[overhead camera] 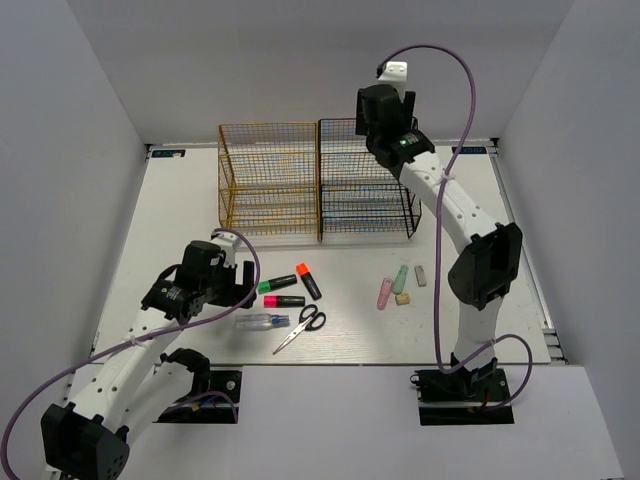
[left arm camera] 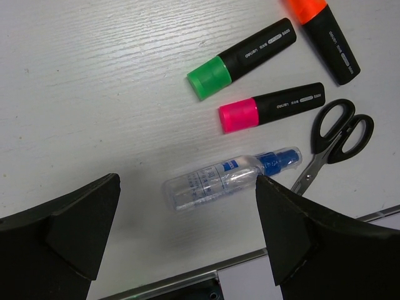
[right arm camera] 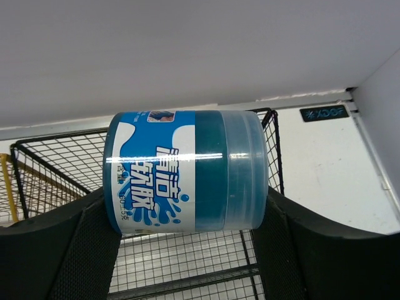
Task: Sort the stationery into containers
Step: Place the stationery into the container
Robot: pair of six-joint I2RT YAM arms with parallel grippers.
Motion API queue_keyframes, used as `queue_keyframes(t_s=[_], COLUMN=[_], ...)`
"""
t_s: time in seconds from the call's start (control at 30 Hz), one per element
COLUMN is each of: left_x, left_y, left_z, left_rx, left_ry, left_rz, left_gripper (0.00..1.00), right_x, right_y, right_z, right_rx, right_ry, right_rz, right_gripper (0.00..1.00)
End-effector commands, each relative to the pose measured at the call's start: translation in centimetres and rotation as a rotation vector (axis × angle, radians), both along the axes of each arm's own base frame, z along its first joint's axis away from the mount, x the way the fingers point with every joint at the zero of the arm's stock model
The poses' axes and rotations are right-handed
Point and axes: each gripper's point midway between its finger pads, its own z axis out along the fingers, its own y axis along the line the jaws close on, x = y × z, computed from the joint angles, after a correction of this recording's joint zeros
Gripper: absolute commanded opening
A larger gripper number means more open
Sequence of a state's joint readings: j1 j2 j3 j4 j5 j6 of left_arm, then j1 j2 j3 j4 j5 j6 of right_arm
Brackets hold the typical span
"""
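Note:
My right gripper (overhead camera: 385,128) is shut on the round blue jar (right arm camera: 185,172) and holds it on its side above the black rack (overhead camera: 366,180), whose mesh (right arm camera: 187,269) shows below it. The gold-yellow rack (overhead camera: 268,178) stands to its left. My left gripper (overhead camera: 243,282) is open, low over the table. The clear blue-capped tube (left arm camera: 228,178) lies just beyond its fingertips. Green-capped (left arm camera: 240,58), pink-capped (left arm camera: 270,106) and orange-capped (left arm camera: 322,34) highlighters and black-handled scissors (left arm camera: 337,134) lie beyond. Pastel sticks (overhead camera: 400,283) lie at the right.
The table's near edge with a metal strip (left arm camera: 187,278) runs just below my left gripper. White walls close in the table on both sides and at the back. The right arm (overhead camera: 470,240) reaches over the table's right part.

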State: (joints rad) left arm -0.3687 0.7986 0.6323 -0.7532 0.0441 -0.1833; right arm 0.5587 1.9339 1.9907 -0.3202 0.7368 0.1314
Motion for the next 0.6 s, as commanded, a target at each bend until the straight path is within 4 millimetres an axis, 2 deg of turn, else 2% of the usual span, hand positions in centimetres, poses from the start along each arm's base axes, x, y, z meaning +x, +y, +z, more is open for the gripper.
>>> queue_keyframes(t_s=[0.0,0.17,0.57], left_x=[0.0,0.1,0.0], left_y=[0.0,0.1,0.1], left_z=[0.0,-0.1,-0.4], left_rx=[0.006,0.009,0.016], left_ry=[-0.002,0.000,0.014], left_rz=[-0.007,-0.005,-0.005], left_gripper=[1.00,1.00,1.00], right_x=[1.5,2.3,4.9], right_y=[0.4,1.1,-0.9], right_z=[1.0,-0.9,-4.4], right_rx=[0.206,0.258,0.297], right_ry=[-0.021,0.042,0.112], right_rz=[0.018,0.080,0.124], right_gripper=[0.00,0.00,0.00])
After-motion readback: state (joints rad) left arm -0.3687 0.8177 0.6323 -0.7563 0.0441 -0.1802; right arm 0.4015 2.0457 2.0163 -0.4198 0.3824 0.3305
